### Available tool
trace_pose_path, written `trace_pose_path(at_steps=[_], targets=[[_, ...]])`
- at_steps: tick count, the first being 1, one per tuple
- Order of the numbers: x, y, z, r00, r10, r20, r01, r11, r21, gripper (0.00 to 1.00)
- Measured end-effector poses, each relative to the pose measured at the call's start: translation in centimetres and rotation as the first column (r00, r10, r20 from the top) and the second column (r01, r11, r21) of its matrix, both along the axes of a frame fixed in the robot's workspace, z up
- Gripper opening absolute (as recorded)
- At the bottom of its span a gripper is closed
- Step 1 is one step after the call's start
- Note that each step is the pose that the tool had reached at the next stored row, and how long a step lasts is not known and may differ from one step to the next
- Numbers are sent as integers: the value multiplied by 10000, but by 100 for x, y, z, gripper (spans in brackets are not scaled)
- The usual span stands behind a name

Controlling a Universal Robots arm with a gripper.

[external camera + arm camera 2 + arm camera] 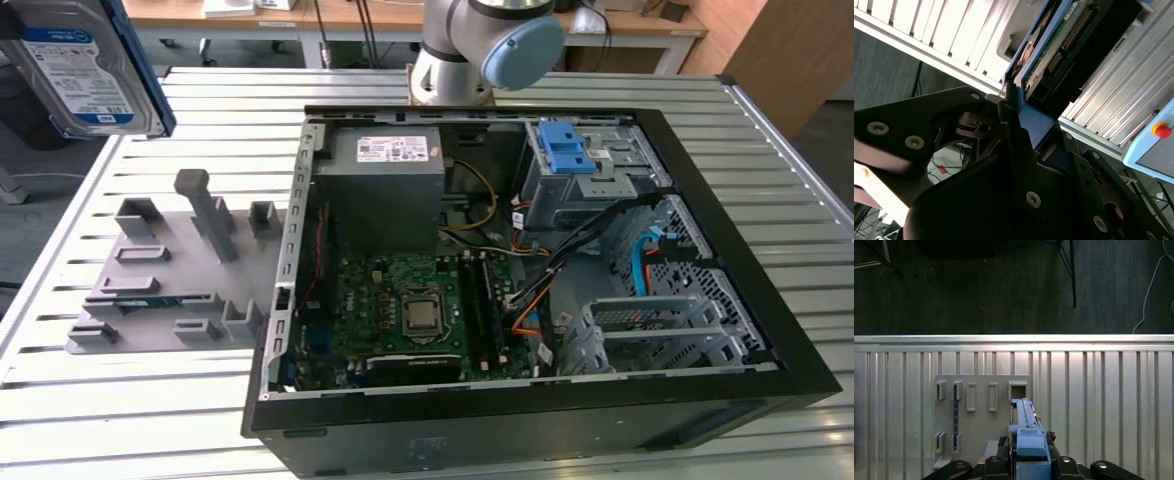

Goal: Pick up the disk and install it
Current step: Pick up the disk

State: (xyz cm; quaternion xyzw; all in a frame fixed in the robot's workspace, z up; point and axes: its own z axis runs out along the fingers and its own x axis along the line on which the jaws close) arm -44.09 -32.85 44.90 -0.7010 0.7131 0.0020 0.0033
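The claw (1027, 450) was clamped shut on the disk (83, 68), gripping it by its blue carrier bracket. In the first wrist view the disk (1024, 416) stood edge-on, rising straight out from between the black fingers, with one finger on each side of the blue frame. In the second wrist view one narrow black finger (1013, 135) lay flat against the blue bracket, and the disk's (1064, 45) circuit-board side and its connector row stretched away beyond the fingertips.

In the exterior view the disk hung in the air, label face showing, over the bench's (134, 410) edge on the exterior view's left, clear of everything on the bench. The grey slotted holder (174, 270) lay on the bench near that same edge, just beside the open computer case (507, 415); in the first wrist view the holder (979, 425) lay beneath the disk, and how far beneath could not be told.

Inside the case, the metal drive cage with its blue latch (567, 150) sat at the back right in the exterior view, with the grey power supply (387, 185) beside it. The disk was well apart from the cage.
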Motion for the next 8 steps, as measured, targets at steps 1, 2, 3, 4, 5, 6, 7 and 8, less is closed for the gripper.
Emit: trace_pose_path(at_steps=[1, 2, 3, 4, 5, 6, 7, 8], targets=[[0, 0, 7, 10000, 0, 1, 0, 10000, 0, 37], [0, 0, 14, 10000, 0, 0, 0, 10000, 0, 37], [0, 0, 21, 10000, -1, 0, 1, 10000, 0, 37], [0, 1, 28, 10000, -1, -1, 1, 10000, 0, 37], [0, 0, 35, 10000, 0, 0, 0, 10000, 0, 37], [0, 0, 42, 10000, 0, 1, 0, 10000, 1, 37], [0, 1, 50, 10000, 0, 1, 0, 10000, 1, 37], [0, 1, 58, 10000, -1, 0, 1, 10000, 0, 37]])
